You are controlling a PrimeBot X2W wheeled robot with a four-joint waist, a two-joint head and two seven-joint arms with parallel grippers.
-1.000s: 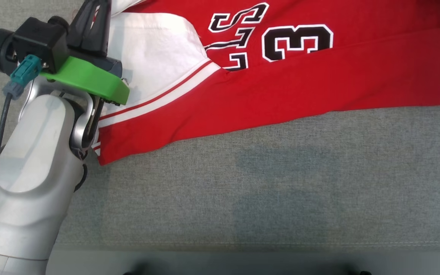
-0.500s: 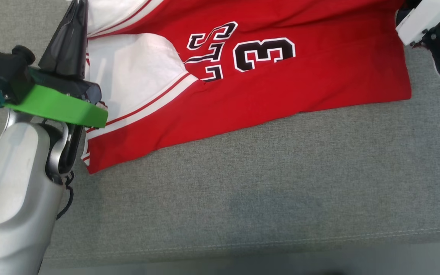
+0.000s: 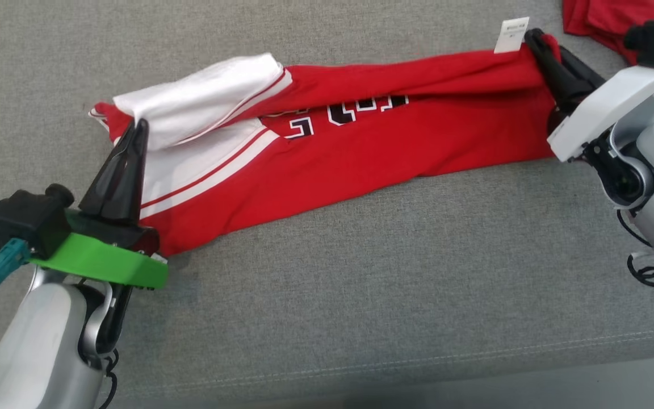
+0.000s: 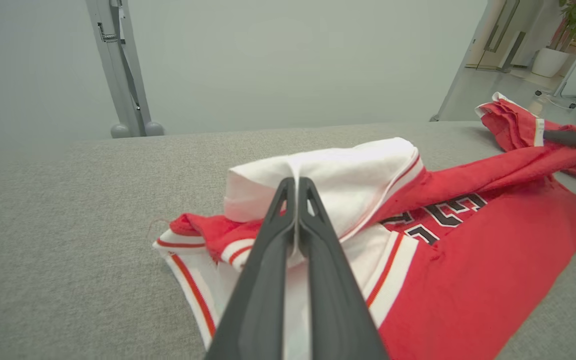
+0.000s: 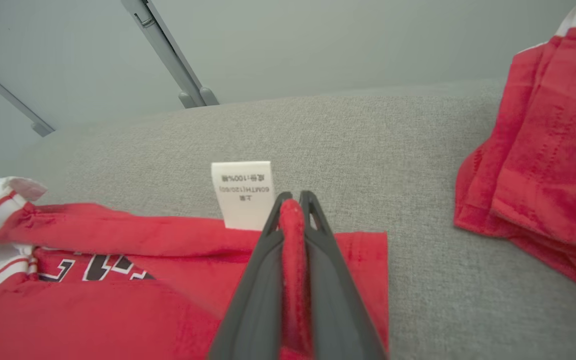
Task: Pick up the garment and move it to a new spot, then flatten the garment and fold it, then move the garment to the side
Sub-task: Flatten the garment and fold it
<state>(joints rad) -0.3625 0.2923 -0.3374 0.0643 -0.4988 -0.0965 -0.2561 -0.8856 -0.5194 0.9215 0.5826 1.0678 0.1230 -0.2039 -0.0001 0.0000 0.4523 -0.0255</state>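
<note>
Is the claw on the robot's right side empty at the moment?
No: in the right wrist view the right gripper is shut on a fold of the red garment, just beside its white label.

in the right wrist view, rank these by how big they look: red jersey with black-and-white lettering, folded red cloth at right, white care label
1. red jersey with black-and-white lettering, largest, though cut off by the frame
2. folded red cloth, also cut off at the edge
3. white care label, clearly smallest
</note>
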